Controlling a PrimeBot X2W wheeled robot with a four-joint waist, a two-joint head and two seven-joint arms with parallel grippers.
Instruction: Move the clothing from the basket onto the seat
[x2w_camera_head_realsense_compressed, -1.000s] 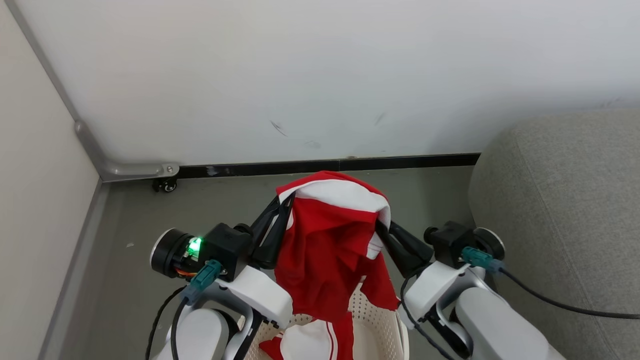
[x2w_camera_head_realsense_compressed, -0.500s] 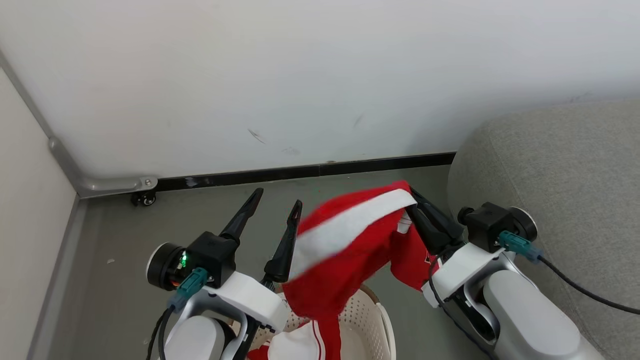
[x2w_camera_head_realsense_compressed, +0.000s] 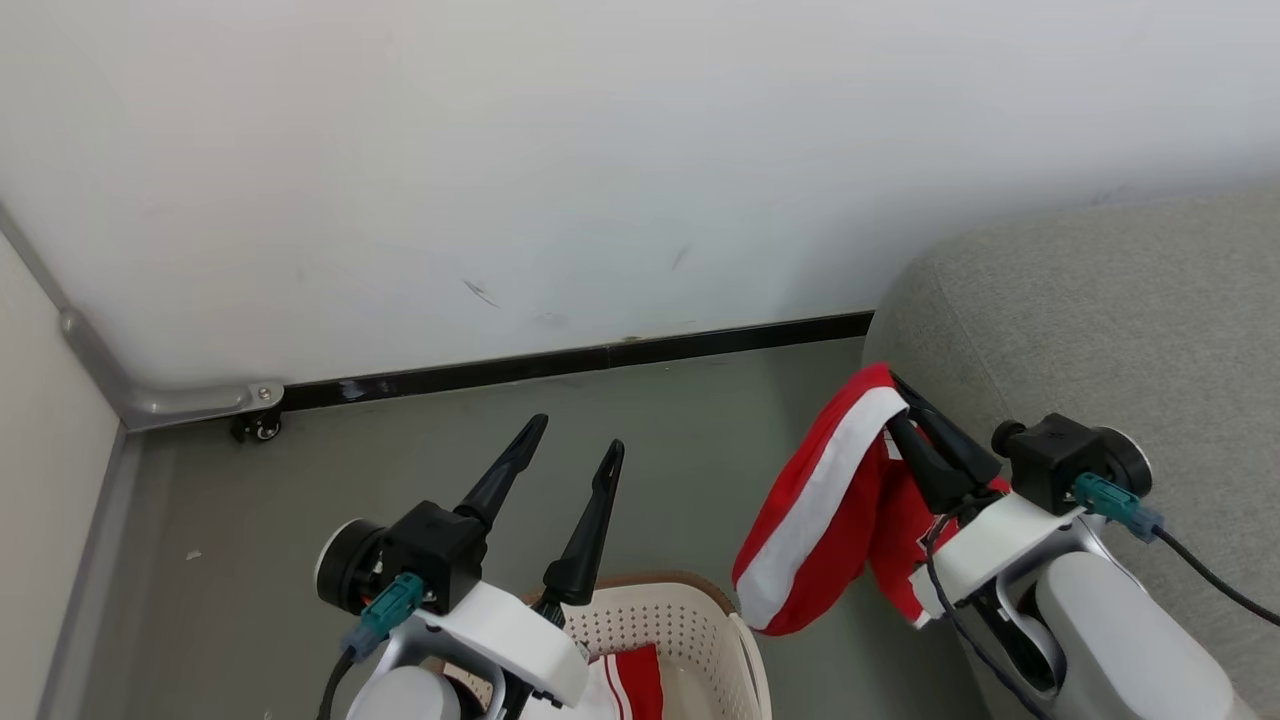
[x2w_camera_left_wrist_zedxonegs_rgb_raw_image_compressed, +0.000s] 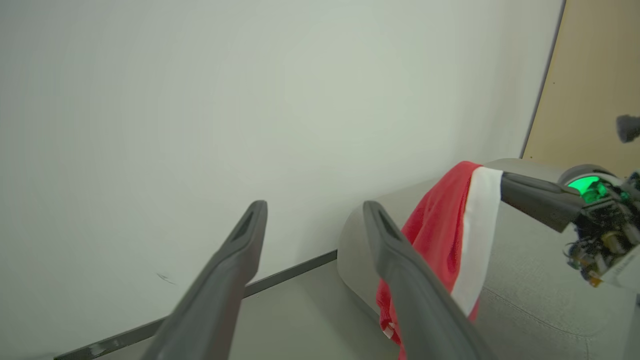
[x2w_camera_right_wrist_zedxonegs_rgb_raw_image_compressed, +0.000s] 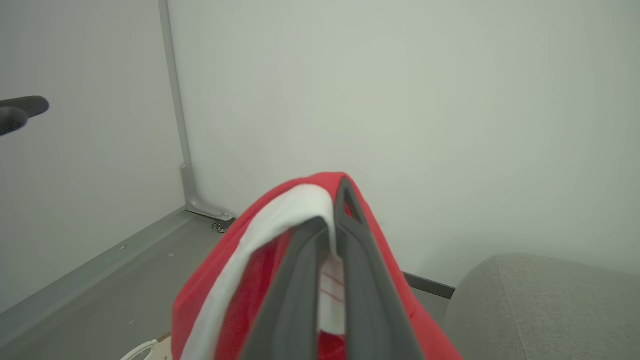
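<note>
Right claw (x2w_camera_head_realsense_compressed: 893, 400): pressed together, pinching the top fold of a red garment (x2w_camera_head_realsense_compressed: 815, 510) with a broad white band. Draped down from the fingers (x2w_camera_head_realsense_compressed: 950, 450), outside the basket (x2w_camera_head_realsense_compressed: 660, 620), just beside the rounded end of the grey sofa (x2w_camera_head_realsense_compressed: 1100, 320) at the claw's outer side.

Left claw (x2w_camera_head_realsense_compressed: 578, 432): spread wide, gripping nothing, aimed at the white wall (x2w_camera_head_realsense_compressed: 600, 150). Beneath its wrist, the cream perforated basket with brown rim; inside, second red-and-white garment (x2w_camera_head_realsense_compressed: 635, 680).

Between the claws, grey floor (x2w_camera_head_realsense_compressed: 700, 420); ahead of both, black skirting (x2w_camera_head_realsense_compressed: 560, 362) along the wall foot.
</note>
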